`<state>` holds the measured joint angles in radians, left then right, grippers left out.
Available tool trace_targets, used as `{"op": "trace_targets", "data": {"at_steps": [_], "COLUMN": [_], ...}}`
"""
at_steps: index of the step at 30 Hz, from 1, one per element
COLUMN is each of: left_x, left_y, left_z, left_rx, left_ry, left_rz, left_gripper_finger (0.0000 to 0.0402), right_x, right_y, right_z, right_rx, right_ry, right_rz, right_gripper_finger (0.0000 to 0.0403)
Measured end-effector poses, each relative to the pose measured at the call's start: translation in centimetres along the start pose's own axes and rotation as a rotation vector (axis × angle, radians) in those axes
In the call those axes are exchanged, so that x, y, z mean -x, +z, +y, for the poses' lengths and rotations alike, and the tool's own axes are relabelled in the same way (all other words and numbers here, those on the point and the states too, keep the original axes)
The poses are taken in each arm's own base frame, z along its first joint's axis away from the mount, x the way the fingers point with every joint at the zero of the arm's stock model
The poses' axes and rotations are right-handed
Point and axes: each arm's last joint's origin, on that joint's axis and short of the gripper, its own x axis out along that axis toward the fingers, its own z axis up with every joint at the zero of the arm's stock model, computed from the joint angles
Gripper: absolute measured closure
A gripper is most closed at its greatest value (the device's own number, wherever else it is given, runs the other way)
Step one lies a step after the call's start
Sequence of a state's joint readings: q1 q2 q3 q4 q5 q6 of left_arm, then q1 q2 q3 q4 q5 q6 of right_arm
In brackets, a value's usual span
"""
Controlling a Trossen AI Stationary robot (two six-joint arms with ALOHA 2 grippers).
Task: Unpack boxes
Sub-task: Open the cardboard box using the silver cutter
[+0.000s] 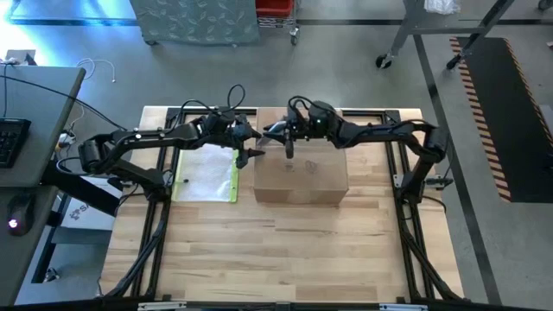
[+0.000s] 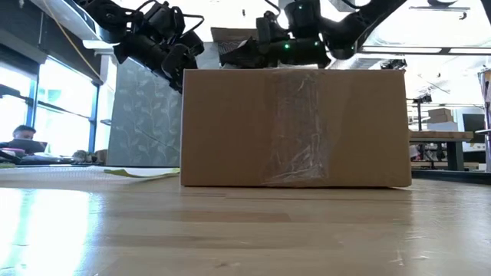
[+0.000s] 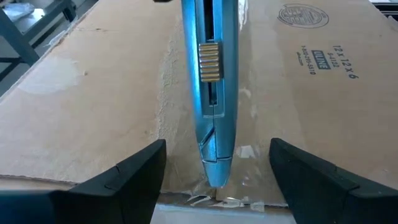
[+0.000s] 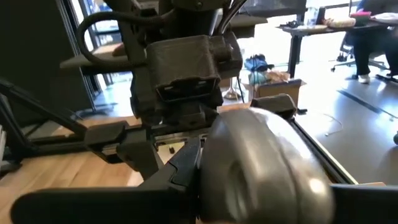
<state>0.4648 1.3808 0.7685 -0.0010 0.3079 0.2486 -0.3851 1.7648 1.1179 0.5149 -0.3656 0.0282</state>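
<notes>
carton [image 1: 301,175] mid-table | sleeve [image 1: 206,177] just left | both claws above carton

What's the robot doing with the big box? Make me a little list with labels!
box: brown cardboard, flaps closed and taped, on the wooden table
cutter: blue, tip down at the tape seam on the box top
right claw: above the box, shut on the cutter
left claw: open, at the box's left top edge, facing the cutter
beside the box: flat clear sleeve with a yellow edge, on the left arm's side
</notes>
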Motion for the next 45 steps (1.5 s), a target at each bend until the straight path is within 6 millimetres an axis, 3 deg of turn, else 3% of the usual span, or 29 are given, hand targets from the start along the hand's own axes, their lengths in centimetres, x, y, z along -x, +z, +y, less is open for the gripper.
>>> {"op": "trace_targets", "data": {"at_steps": [15,25,45], "left_x": [0.0,0.1,1.0], "left_y": [0.0,-0.2,-0.5], "left_z": [0.0,0.4,0.5], "left_rx": [-0.009,0.003,0.020], "left_ry": [0.000,0.005,0.102], "left_rz": [-0.004,0.010,0.092], "left_gripper_finger": [0.0131,0.0159,0.0168], "right_x": [0.7,0.9,5.2], "right_y": [0.9,2.5,4.5], "right_z": [0.2,0.3,1.0], "right_rx": [0.022,0.042,0.091], "right_ry": [-0.017,-0.011,-0.130], "right_rz": [0.111,0.203,0.439], "right_gripper_finger": [0.0344,0.0344,0.0344]}}
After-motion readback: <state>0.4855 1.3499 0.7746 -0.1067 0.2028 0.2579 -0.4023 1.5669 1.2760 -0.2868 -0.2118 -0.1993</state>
